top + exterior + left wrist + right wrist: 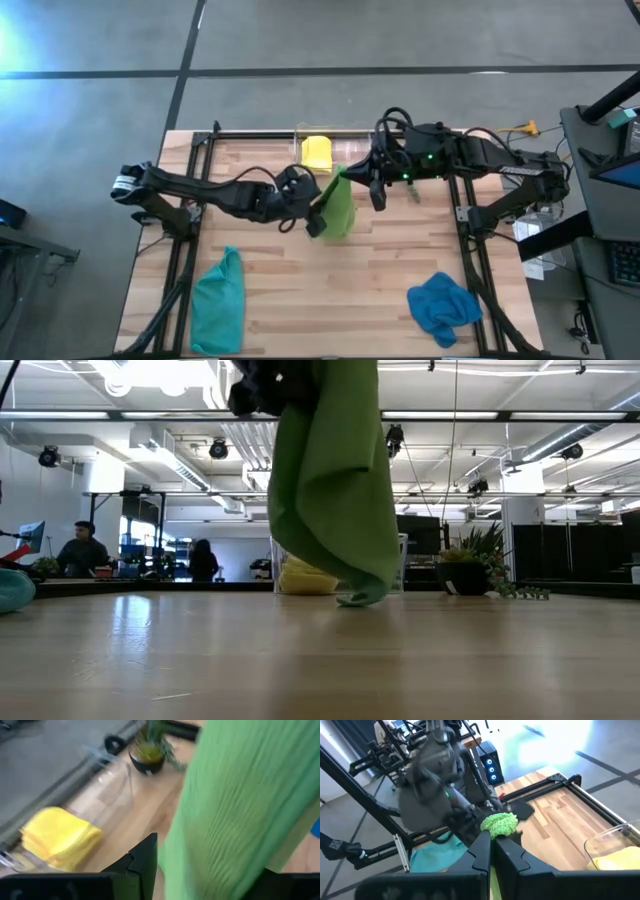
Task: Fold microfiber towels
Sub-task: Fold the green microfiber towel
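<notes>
The lime green towel (337,207) hangs bunched at the table's middle between both grippers, and its lowest tip (362,598) reaches down to the tabletop. My right gripper (347,178) is shut on its top. My left gripper (310,212) is lower, at the towel's left side, part open around it. A folded yellow towel (317,152) lies in a clear container at the far edge. The teal towel (220,300) lies crumpled near left, the blue towel (443,305) near right. My left gripper has the green cloth (220,835) running between its two fingers (145,865), several gathered layers. It comes from the table's left, slanting downward. The cloth hangs loose below the gripper. Which part of the towel it is around cannot be told. My right gripper pinches a bunched top part of the green towel (499,824) at its fingertips (482,847). It reaches in from the table's right, tipped slightly down. The towel hangs below the fingers in slack folds.
A clear container (340,150) holding the yellow towel stands at the far edge. A small potted plant (470,565) stands to its right. Bare wood lies near the front between the teal and blue towels. People sit in the room beyond the table (85,550).
</notes>
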Robot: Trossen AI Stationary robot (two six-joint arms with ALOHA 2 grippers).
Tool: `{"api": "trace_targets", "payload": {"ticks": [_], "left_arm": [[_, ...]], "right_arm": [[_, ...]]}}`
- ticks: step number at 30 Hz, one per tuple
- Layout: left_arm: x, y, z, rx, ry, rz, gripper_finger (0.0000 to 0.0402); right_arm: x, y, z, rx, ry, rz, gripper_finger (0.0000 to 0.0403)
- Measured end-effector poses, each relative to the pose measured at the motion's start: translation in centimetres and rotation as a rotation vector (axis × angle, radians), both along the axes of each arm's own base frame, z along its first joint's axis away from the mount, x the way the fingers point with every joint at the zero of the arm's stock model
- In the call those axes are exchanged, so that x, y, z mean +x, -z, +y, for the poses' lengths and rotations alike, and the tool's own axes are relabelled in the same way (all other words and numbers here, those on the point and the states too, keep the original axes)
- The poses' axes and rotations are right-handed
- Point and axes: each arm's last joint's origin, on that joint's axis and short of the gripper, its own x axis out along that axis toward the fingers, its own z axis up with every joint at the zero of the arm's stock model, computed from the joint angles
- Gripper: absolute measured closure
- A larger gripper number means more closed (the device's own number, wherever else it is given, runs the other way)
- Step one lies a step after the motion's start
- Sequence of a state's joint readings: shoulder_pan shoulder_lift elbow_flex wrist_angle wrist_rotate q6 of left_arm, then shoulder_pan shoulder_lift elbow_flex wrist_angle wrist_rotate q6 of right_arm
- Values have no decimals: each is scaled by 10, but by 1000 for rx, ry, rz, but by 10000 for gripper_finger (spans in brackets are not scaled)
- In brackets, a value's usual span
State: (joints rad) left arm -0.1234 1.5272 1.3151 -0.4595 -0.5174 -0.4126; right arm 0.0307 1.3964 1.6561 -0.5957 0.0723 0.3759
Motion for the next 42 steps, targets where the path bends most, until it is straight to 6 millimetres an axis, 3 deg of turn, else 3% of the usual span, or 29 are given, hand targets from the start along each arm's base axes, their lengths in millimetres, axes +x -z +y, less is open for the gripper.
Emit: {"api": "trace_targets", "payload": {"ticks": [7,17,30,33,38,42], "left_arm": [[-5,29,-1,-29,43,54,289],[-13,54,-3,-94,112,59,289],[-23,83,-8,-159,71,97,289],[-24,85,-8,-155,66,104,308],[-26,89,-8,-152,75,126,390],[-40,81,-8,-120,112,189,400]], "right_arm": [[-4,-5,0,-9,-5,-15,394],[-12,-10,0,-11,-6,-25,394],[-16,-10,0,-12,-6,-16,394],[-16,-10,0,-16,-8,-16,394],[-17,-10,0,-28,-12,-7,394],[-22,-3,0,-50,-21,80,394]]}}
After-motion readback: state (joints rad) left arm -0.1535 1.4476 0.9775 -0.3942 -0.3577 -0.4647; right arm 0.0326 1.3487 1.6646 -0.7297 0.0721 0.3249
